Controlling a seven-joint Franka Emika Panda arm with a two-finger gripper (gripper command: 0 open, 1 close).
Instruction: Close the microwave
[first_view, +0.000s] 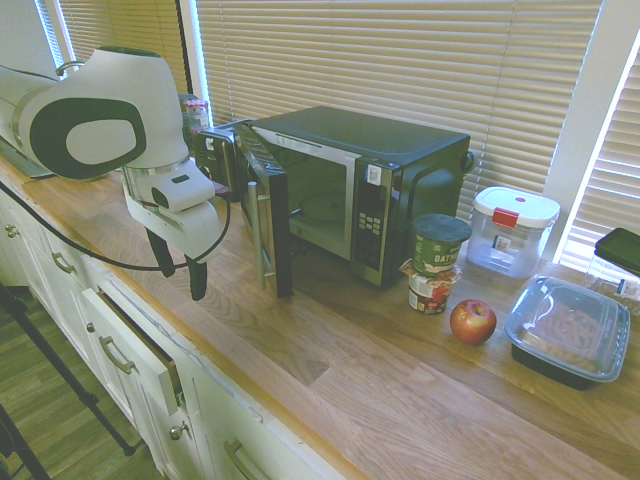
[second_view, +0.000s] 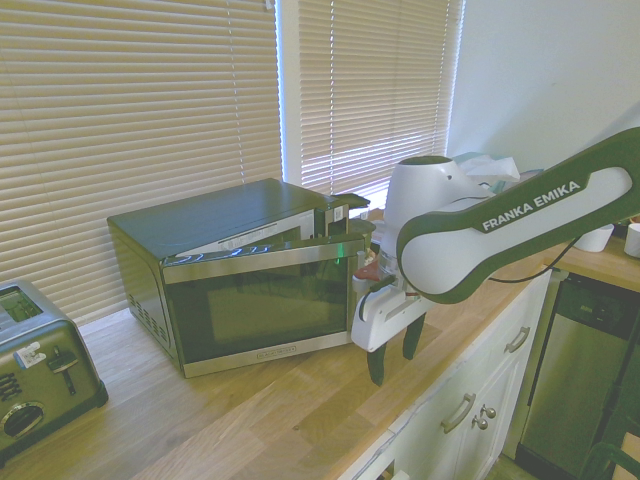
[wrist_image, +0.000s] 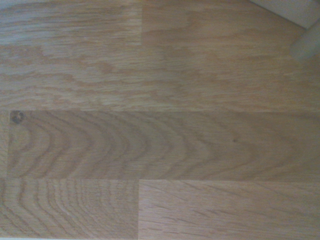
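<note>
The black microwave (first_view: 400, 160) stands on the wooden counter (first_view: 330, 350) with its door (first_view: 268, 215) swung wide open, edge-on to the first exterior view. From the second exterior view the steel-trimmed glass door (second_view: 255, 305) faces the camera, with the microwave body (second_view: 210, 220) behind it. My gripper (first_view: 180, 272) hangs open and empty just above the counter, on the door's outer side, a short gap away from it. In the second exterior view my gripper (second_view: 393, 353) is by the door's free edge. The wrist view shows counter wood (wrist_image: 160, 130) and, at the top right, part of the door and its handle.
To the microwave's right stand a green-lidded canister (first_view: 438, 243) on a cup (first_view: 430, 290), a red apple (first_view: 472, 321), a clear white-lidded container (first_view: 513, 230) and a black lidded tray (first_view: 567, 330). A toaster (second_view: 40, 370) sits further along. A drawer (first_view: 140, 350) below is slightly open.
</note>
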